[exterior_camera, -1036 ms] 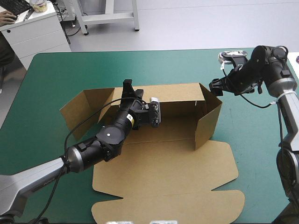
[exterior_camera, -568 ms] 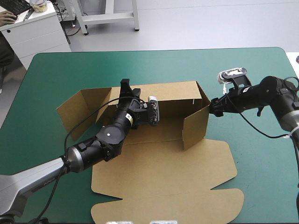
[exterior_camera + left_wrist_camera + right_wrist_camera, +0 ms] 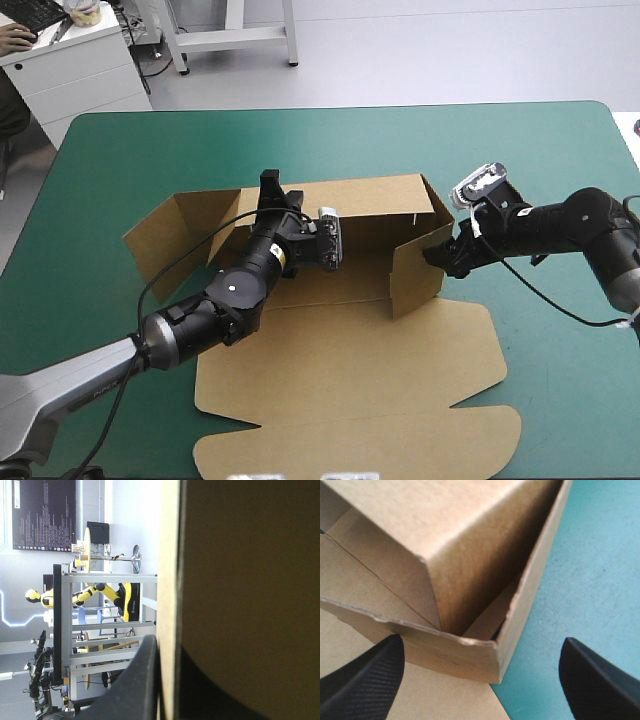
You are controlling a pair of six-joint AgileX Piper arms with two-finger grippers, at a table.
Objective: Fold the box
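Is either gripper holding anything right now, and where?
The left gripper pinches the box by its far wall's top edge; the right gripper is open, holding nothing.

Raised rear and right walls of the box bar the middle, while bare teal-green worktop lies open beyond them.

Left arm stretches from the table's near-left corner toward its middle, claw pinched on the box. Right arm lies low from the right edge, claw spread wide.
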